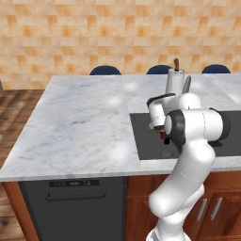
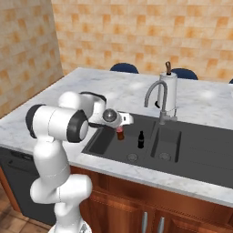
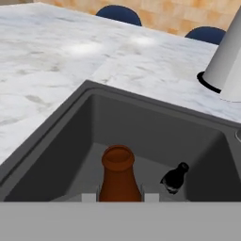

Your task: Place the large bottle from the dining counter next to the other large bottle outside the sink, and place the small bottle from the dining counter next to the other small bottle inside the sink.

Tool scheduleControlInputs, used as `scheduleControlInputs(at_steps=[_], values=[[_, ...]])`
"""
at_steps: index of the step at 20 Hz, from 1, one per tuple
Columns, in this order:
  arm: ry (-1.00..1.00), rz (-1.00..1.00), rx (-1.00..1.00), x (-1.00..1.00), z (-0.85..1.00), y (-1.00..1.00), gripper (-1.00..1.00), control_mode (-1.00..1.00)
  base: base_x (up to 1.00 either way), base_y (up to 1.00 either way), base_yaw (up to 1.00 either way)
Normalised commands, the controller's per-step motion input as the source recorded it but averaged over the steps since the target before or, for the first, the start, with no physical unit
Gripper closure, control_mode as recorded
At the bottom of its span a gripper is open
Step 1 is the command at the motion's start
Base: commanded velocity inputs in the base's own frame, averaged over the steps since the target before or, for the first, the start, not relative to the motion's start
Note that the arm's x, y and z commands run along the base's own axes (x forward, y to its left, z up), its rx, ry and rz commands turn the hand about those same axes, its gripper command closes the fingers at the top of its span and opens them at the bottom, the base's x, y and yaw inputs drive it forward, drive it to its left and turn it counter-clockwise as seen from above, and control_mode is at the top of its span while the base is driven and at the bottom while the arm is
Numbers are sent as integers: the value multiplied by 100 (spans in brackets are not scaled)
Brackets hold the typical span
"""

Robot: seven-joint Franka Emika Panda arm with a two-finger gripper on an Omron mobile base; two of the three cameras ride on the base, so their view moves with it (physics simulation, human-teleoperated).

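Note:
My gripper (image 2: 120,132) is shut on a small reddish-brown bottle (image 3: 117,176) with a wide neck and holds it upright low in the left basin of the dark grey sink (image 2: 97,142). I cannot tell whether its base touches the floor. In the left base view the gripper (image 1: 163,134) is partly hidden by my arm. A slender dark small bottle (image 2: 140,139) stands in the same basin just to the right, apart from the held bottle; in the hand view the dark bottle (image 3: 174,178) is close by. The tall pale paper towel roll with a dark holder top stands on the marble behind the sink.
A metal faucet (image 2: 156,95) arches over the sink's middle, right in front of the tall paper towel roll. White marble counter (image 1: 80,122) spreads to the left of the sink. Dark blue stools (image 1: 105,70) line the far edge.

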Motion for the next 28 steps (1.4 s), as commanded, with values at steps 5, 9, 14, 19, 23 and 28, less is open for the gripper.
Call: scheduleControlInputs(at_steps=[5, 9, 14, 19, 23, 28], values=[[-6, 5, -4, -1, -47, -13, 100, -100, 0, 0, 0], [-7, 5, -4, 0, -47, -7, 100, -100, 0, 0, 0], [-7, 5, 0, 0, -26, -14, 100, -100, 0, 0, 0], [-2, 6, 11, 12, -7, -33, 100, -100, 0, 0, 0], [0, 6, 13, 38, 0, -25, 100, -100, 0, 0, 0], [0, 2, 12, 57, 0, -22, 100, -100, 0, 0, 0]])
